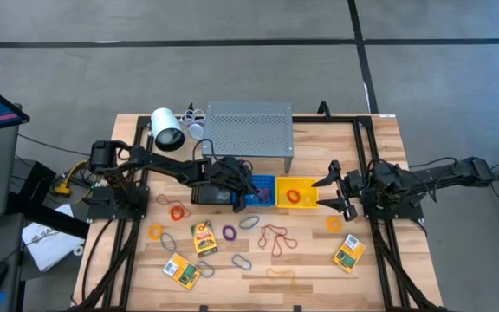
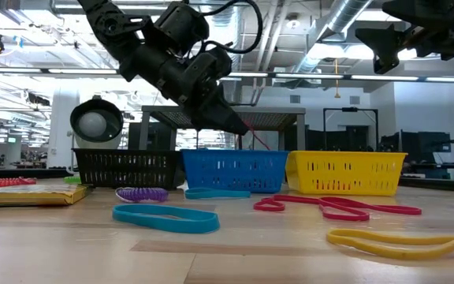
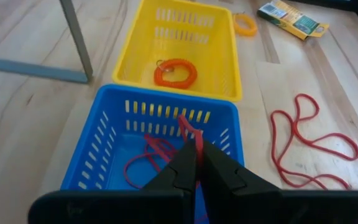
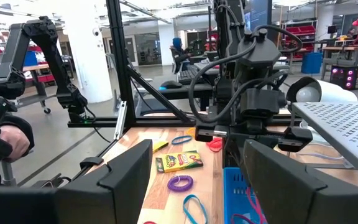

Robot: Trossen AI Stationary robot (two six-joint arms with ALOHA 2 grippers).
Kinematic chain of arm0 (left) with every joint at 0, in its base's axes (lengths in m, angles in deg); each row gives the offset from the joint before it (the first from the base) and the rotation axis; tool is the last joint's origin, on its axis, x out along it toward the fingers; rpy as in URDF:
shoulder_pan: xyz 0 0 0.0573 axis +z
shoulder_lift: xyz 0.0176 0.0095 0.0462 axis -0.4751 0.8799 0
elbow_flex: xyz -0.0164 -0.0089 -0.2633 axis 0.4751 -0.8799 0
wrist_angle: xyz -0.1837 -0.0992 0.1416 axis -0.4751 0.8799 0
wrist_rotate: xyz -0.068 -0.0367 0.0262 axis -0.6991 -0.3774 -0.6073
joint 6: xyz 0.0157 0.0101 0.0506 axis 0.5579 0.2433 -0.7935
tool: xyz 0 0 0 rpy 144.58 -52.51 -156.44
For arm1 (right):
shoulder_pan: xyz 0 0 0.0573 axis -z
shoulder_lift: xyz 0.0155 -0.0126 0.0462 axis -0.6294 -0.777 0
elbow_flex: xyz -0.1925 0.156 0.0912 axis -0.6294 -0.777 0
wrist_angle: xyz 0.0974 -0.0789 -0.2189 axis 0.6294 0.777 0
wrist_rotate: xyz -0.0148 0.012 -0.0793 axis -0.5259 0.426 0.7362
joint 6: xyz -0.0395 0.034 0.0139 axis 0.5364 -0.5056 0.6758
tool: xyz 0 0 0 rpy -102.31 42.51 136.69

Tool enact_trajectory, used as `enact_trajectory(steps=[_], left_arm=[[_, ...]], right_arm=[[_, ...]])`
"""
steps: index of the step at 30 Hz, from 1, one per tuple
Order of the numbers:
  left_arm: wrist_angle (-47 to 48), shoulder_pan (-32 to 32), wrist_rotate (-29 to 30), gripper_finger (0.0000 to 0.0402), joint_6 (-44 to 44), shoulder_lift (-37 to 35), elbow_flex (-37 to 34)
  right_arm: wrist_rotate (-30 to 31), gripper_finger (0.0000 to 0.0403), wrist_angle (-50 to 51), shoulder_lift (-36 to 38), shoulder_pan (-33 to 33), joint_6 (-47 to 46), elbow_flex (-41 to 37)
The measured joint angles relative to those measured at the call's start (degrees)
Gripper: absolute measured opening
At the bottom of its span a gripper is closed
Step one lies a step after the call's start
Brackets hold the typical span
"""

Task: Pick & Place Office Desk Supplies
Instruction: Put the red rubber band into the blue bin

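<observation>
— Red band loop (image 3: 155,155): where is it relative to the left end effector (image 3: 196,163)?

— Right at the fingertips. The left end effector is closed on one strand of it, and the rest of the loop hangs down into the blue basket (image 3: 114,134) and lies on its floor. In the low view the end effector (image 2: 228,120) is tilted, just above the basket's rim.

— What sits around that basket?

— A yellow basket (image 3: 134,46) touches it on one side, with an orange coil (image 3: 175,72) inside; a black basket (image 2: 124,167) stands on the other side. Just behind them a leg of the grey perforated shelf (image 1: 248,127) comes down to the table (image 1: 310,269). Above the yellow basket the space is free.

— And the right end effector (image 1: 336,192)?

— It hovers beside the yellow basket, near the table's right side, fingers spread wide and holding nothing.

— The other supplies?

— Spread over the front half of the table: a larger red loop (image 1: 277,237), a purple coil (image 1: 230,231), grey-blue loops (image 1: 242,260), an orange ring (image 1: 333,224), and yellow-and-green packs (image 1: 349,252) towards the front edge. The shelf stands at the table's far edge, with a white lamp (image 1: 167,128) by the shelf's left corner.
</observation>
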Motion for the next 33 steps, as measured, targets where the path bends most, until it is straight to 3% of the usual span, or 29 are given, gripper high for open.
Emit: enact_trajectory(steps=[15, 25, 33], left_arm=[[2.8, 0.0, 0.0, 0.0006, 0.6, 0.7, 0.0], [3.1, -0.1, -0.8, 0.0006, 1.6, 8.1, 4.5], [5.5, -0.1, -0.7, 0.0008, 1.5, 9.8, 7.1]], right_arm=[[0.0, 0.0249, 0.0, 0.0, 0.0, 0.0, 0.0], [0.0, 0.0249, 0.0, -0.9, 0.0, -0.6, 0.0], [0.0, 0.0249, -0.5, -4.4, -0.1, -1.5, 0.0]])
